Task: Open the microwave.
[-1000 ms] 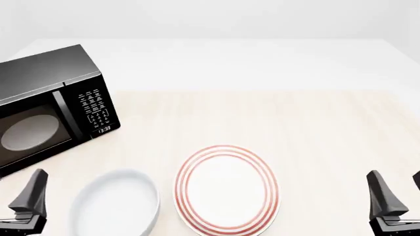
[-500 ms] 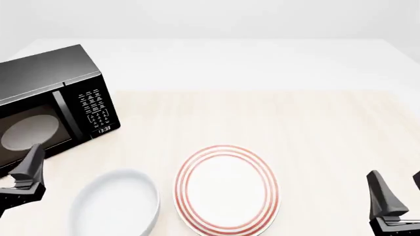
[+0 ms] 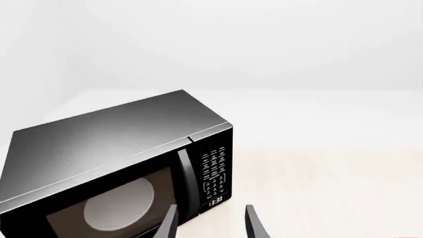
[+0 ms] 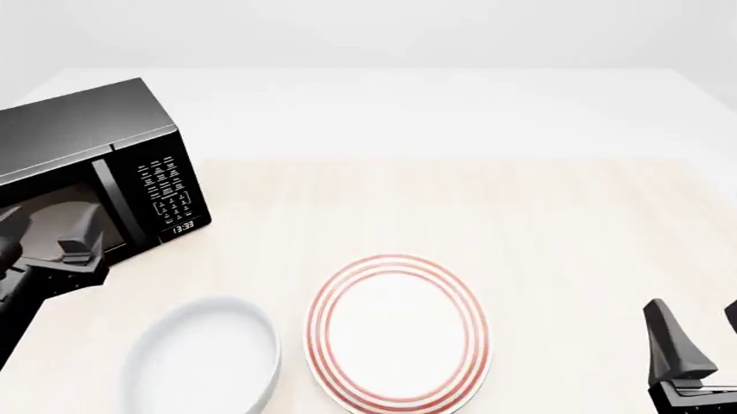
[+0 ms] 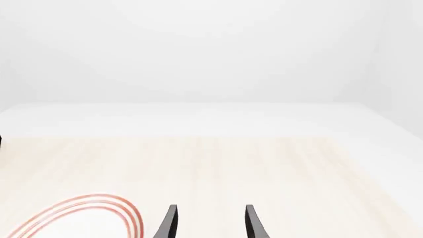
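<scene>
The microwave sits at the table's far left, door shut. The left gripper hovers before its handle, jaws released. The right gripper is likewise spread, grasping nothing.

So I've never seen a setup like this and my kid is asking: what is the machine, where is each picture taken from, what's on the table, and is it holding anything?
These are simulator renders of two robot arms at a table, steered by a person. One picture comes from a fixed camera above and behind the arms. The other two come from a small camera on each arm, looking along its claw.

On the table stand a black microwave with its door shut, a plate with red rings and a plain white dish.

The left claw is open and empty, raised in front of the microwave door, near the vertical handle. The right claw is also open and empty, low at the near right edge, beside the plate. Nothing is held.
</scene>
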